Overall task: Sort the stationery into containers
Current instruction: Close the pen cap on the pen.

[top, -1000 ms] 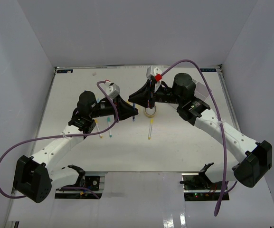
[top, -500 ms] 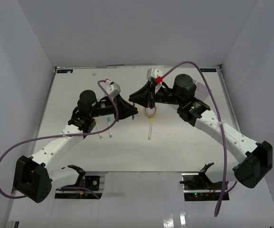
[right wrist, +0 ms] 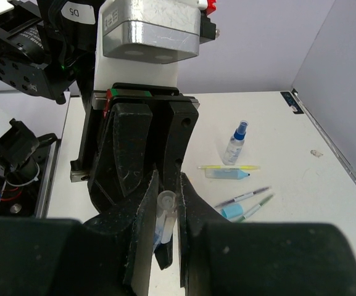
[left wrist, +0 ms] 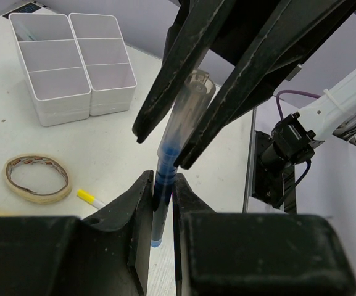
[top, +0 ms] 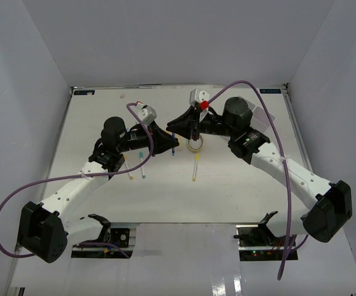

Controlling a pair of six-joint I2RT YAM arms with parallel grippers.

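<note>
A white table (top: 227,197) sits enclosed by plain grey walls (top: 178,37).

Bright, even overhead light is cast on the white table (top: 239,191); soft shadows are seen, glare is caught at its near edge, wrist-view foregrounds are blurred

White sticker (right wrist: 81,11) reads "D5", on black arm housing (right wrist: 26,55), right wrist view, top left; print on grey camera block (right wrist: 150,28) too small to read.

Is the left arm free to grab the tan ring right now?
Probably not: the left end effector is shut on the blue pen, which the right end effector also pinches. The ring itself lies uncovered.
</note>
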